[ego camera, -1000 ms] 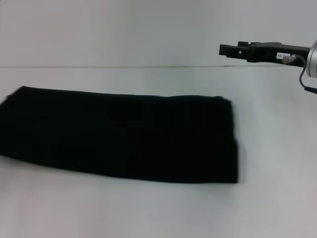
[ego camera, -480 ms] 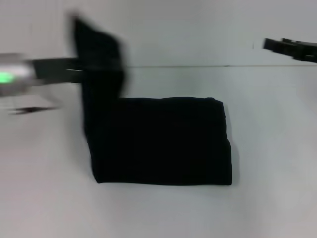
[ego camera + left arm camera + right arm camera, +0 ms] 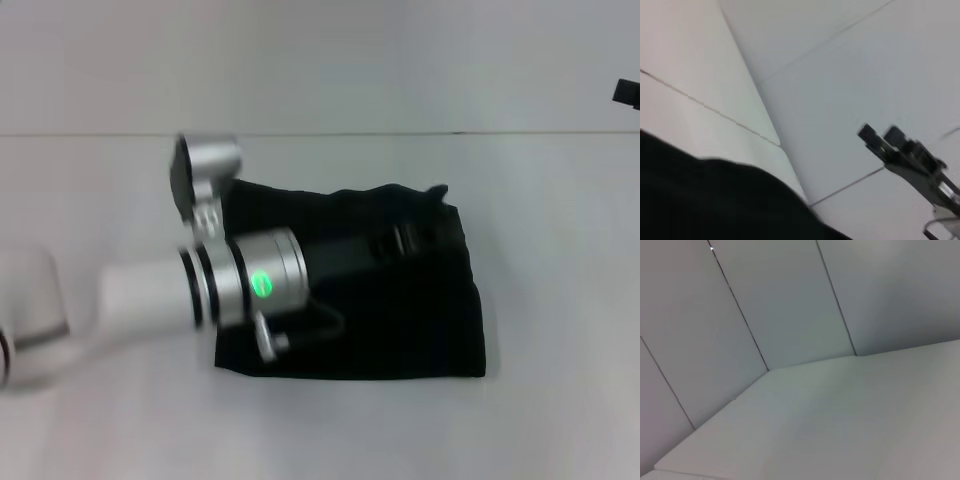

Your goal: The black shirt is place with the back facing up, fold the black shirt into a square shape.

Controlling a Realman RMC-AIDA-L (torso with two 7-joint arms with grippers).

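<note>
The black shirt lies folded over itself in a roughly square shape at the middle of the white table. My left arm reaches across it from the left. Its gripper is low over the shirt's far right part, black against the black cloth, where the fabric is bunched and raised. The shirt's cloth fills the near corner of the left wrist view. My right gripper shows only as a sliver at the head view's right edge. The left wrist view shows this right gripper farther off, held in the air with its two fingers apart and nothing between them.
The table runs bare white around the shirt up to a pale wall with thin panel seams behind it. The right wrist view shows only that wall and table surface.
My left arm has carried the shirt's raised left end over to the right and down onto the rest, making the shirt shorter. The right gripper has drawn back to the right edge.
</note>
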